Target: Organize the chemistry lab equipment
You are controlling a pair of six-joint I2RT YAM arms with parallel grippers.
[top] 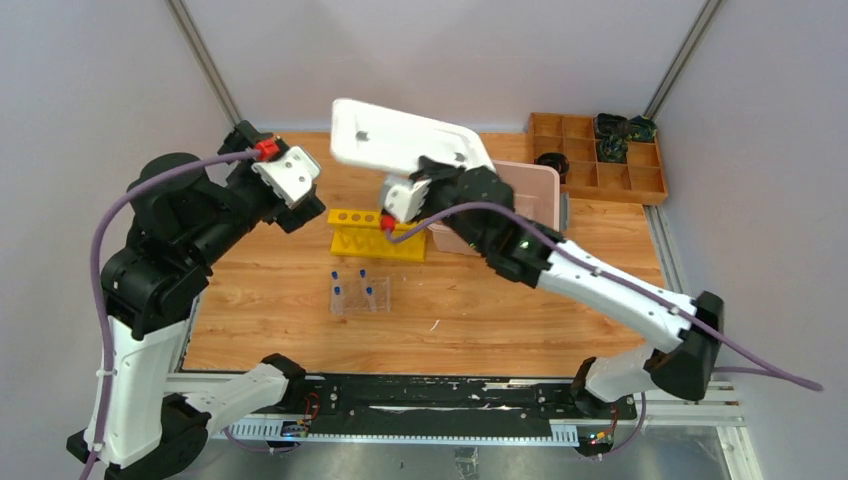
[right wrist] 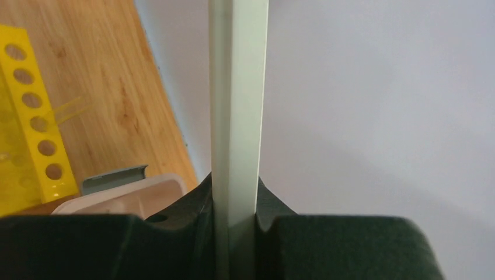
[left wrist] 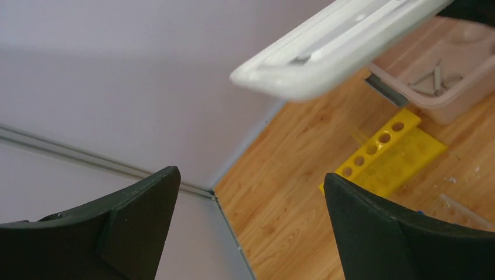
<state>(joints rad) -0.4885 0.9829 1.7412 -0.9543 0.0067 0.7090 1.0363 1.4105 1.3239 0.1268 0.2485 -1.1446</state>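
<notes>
Right gripper (right wrist: 236, 213) pinches lid (top: 395, 138) edge; left gripper (left wrist: 251, 224) spread, empty. Lid hides part of tub (top: 535, 195); contents indistinct.

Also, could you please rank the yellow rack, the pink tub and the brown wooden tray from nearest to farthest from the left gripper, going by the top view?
Measured from the left gripper, at the table's left:
1. the yellow rack, just to its right, mid-table.
2. the pink tub, further right, behind the right arm.
3. the brown wooden tray, in the far right corner.
</notes>
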